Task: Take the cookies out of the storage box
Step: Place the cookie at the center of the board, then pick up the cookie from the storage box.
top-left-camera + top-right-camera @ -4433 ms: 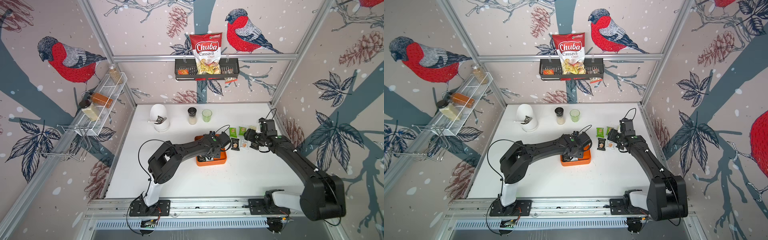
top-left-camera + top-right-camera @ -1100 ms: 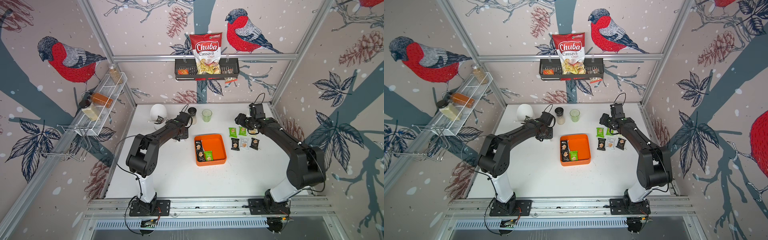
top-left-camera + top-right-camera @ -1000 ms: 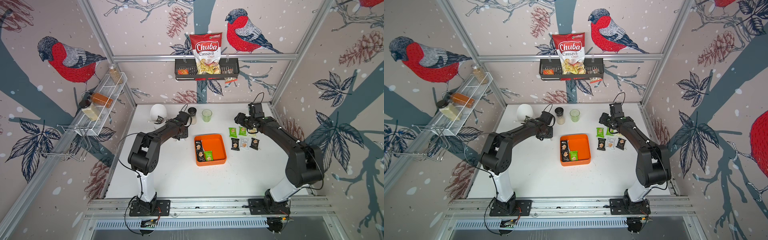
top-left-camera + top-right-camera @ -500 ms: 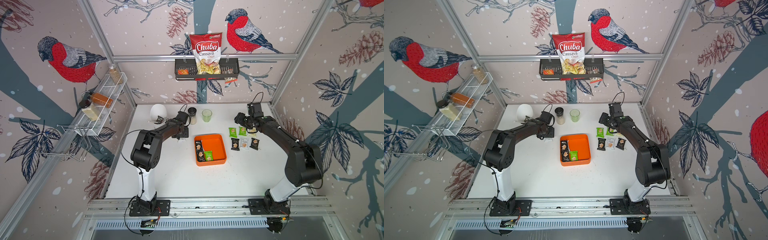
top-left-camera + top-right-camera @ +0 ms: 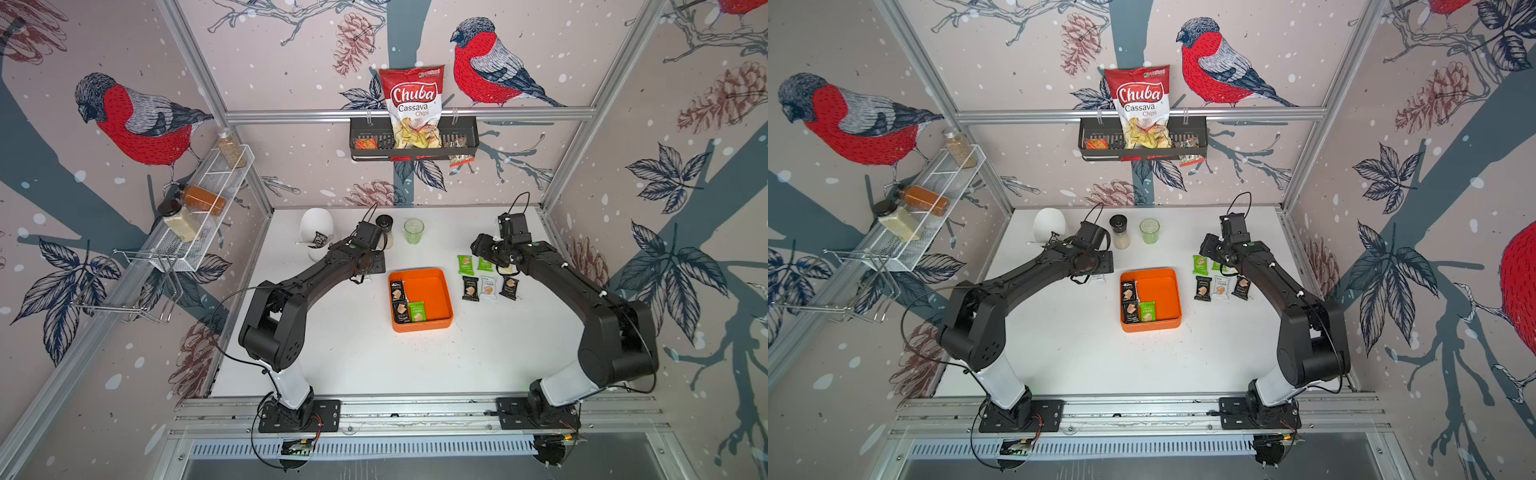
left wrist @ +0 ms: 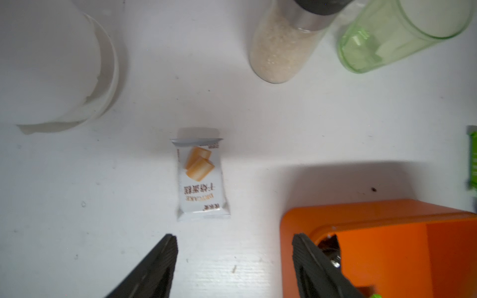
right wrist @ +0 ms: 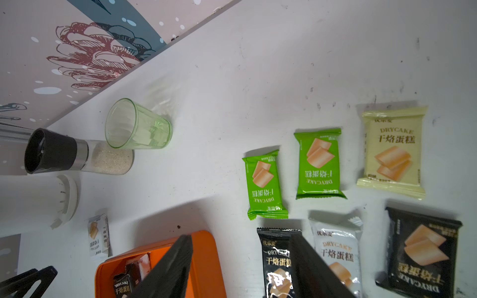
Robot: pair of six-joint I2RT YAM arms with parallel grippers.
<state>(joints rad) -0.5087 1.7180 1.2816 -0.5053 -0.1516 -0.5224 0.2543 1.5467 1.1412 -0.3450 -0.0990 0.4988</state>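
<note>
Cookies flat, long axes front-to-back

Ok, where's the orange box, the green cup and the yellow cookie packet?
orange box [image 5: 430, 295]: in a top view, its bare floor.
green cup [image 5: 414, 231]: in a top view, its glass wall.
yellow cookie packet [image 7: 392, 161]: right wrist view, its biscuit picture.

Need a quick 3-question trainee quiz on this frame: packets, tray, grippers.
1. How many cookie packets lie in the orange tray?
2. True or false: the left gripper holds a white packet.
3. The pale yellow packet lies: A in the tray; B on the table beside a green packet; C in the left gripper.
Key: 1) Three. 2) False: its jaws stand apart and empty, and the white packet lies on the table. 3) B.
</note>
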